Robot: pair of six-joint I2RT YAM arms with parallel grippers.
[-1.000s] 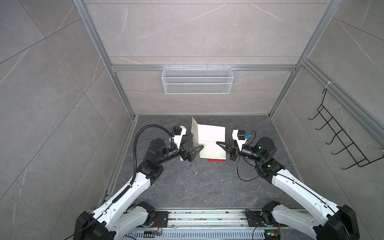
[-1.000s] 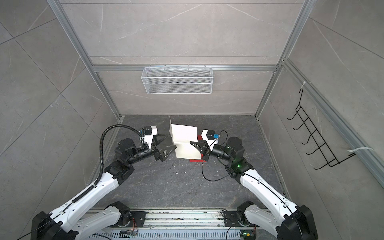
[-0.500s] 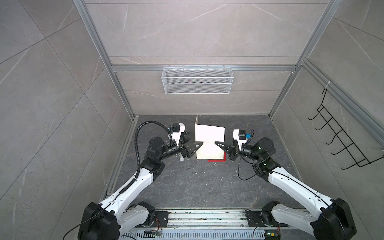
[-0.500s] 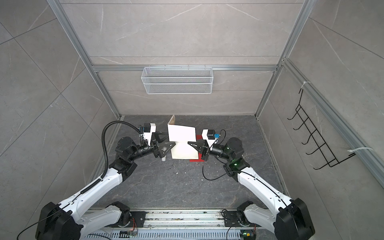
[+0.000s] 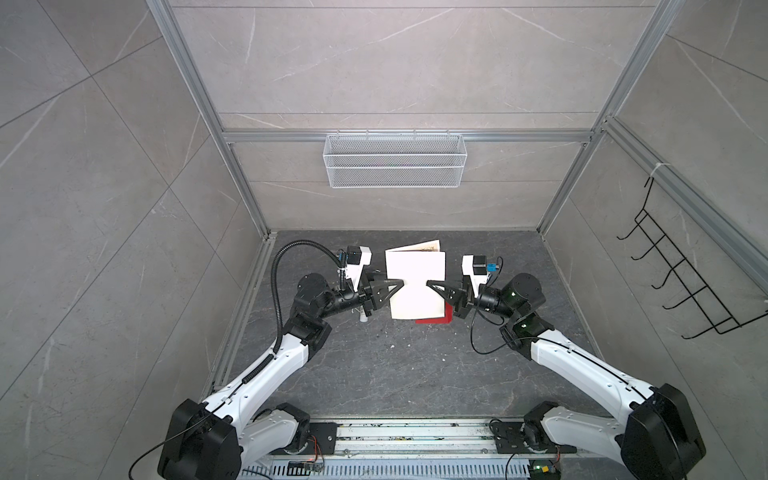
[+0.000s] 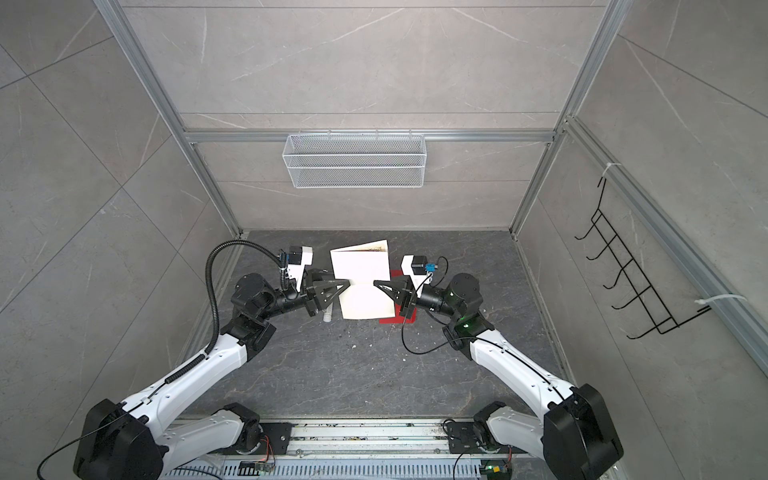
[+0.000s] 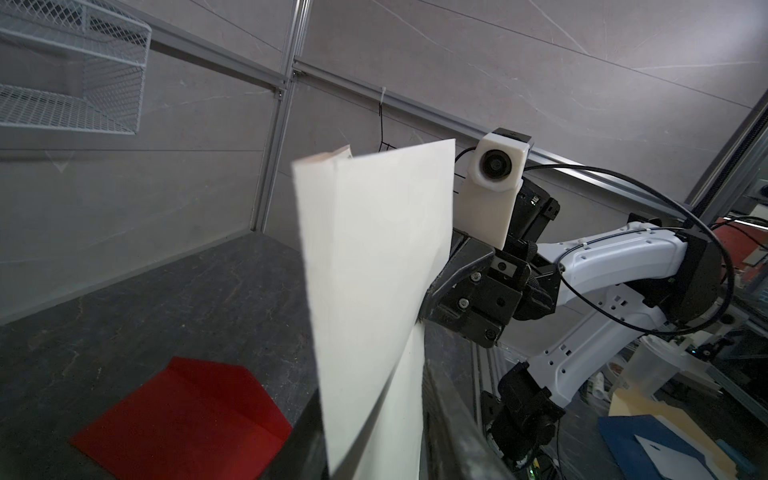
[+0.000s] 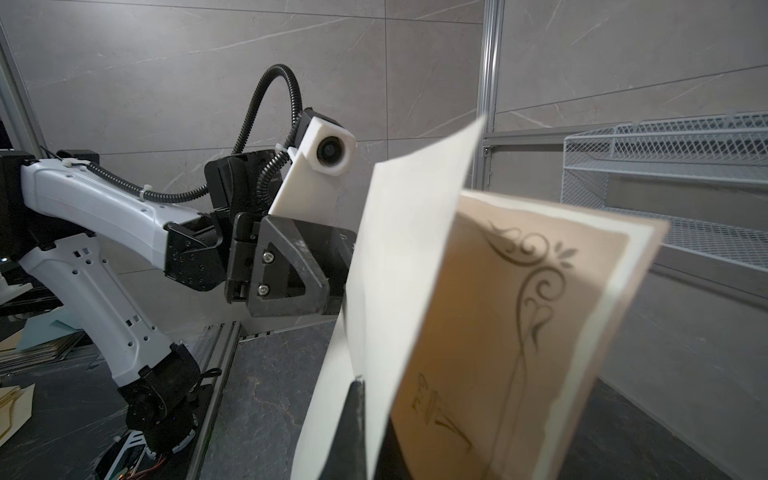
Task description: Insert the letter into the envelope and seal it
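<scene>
The letter [image 5: 415, 286] [image 6: 363, 286] hangs folded above the dark floor between my two grippers, its white back facing up and the tan printed side showing at the far edge. My left gripper [image 5: 400, 282] [image 6: 348, 283] is closing on its left edge; in the left wrist view both paper layers [image 7: 374, 257] fill the space between the fingers. Across from it, my right gripper [image 5: 428, 283] [image 6: 375, 283] is shut on the right edge, and its wrist view shows the ornamental border [image 8: 532, 266]. The red envelope [image 5: 434, 323] [image 7: 187, 415] lies flat on the floor, mostly hidden under the letter in both top views.
A small white glue-stick tube [image 5: 363, 319] [image 6: 328, 316] lies on the floor under the left gripper. A white wire basket [image 5: 394, 160] hangs on the back wall. A black hook rack [image 5: 681, 282] is on the right wall. Metal rails run along the front edge.
The left gripper has started closing on the letter's left edge. The letter's left flap has folded behind it.
</scene>
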